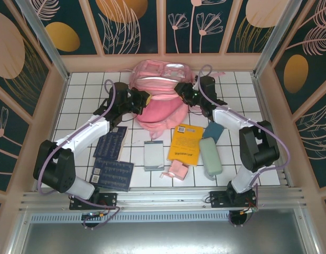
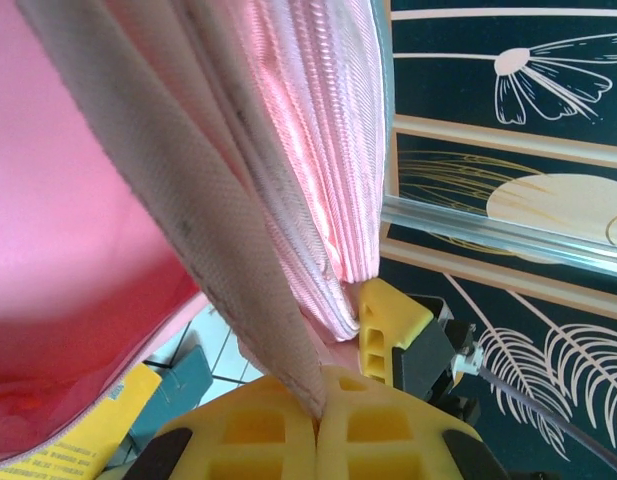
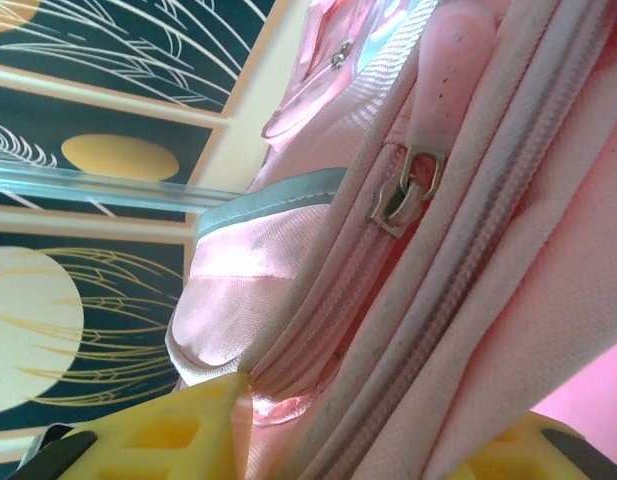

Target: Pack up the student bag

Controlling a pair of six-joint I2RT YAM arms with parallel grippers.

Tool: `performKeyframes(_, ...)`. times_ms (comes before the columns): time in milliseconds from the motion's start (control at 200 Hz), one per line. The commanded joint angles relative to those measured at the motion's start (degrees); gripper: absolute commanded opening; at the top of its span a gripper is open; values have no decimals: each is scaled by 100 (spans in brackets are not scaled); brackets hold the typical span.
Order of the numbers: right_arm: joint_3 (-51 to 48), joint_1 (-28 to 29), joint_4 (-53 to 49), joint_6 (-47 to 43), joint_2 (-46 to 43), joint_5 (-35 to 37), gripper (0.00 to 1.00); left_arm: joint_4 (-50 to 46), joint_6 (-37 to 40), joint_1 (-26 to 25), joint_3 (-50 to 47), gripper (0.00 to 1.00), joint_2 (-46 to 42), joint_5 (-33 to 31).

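Note:
The student bag (image 1: 160, 79), a large pink backpack, lies at the back centre of the table with its mouth pulled open toward the arms. My left gripper (image 1: 143, 100) is at the left edge of that opening. In the left wrist view the left gripper (image 2: 318, 415) is shut on the bag's pale edge band (image 2: 218, 240). My right gripper (image 1: 179, 89) is at the opening's right edge. In the right wrist view the right gripper (image 3: 348, 440) has its yellow fingers on both sides of the bag's zipper edge (image 3: 458, 300), with fabric filling the gap. A metal zip pull (image 3: 413, 185) hangs just above.
In front of the bag lie a yellow book (image 1: 185, 144), a mint case (image 1: 211, 156), a teal block (image 1: 213, 131), a grey notebook (image 1: 154, 154), a small pink pouch (image 1: 178, 169) and two dark blue books (image 1: 111, 143) (image 1: 112, 173).

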Motion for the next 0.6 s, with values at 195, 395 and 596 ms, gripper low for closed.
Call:
performKeyframes(195,513,-87,-1145,-1729,-113,389,91,363,292,-123,845,0,759,343)
performKeyframes(395,480,244,-2144,-3080,-690,1543,99,312,487,-116,1458,0,1446,397)
performKeyframes(596,-47,622,-2500,-3642,-1707,3694,99,238,642,-48,1969,0,1823,589)
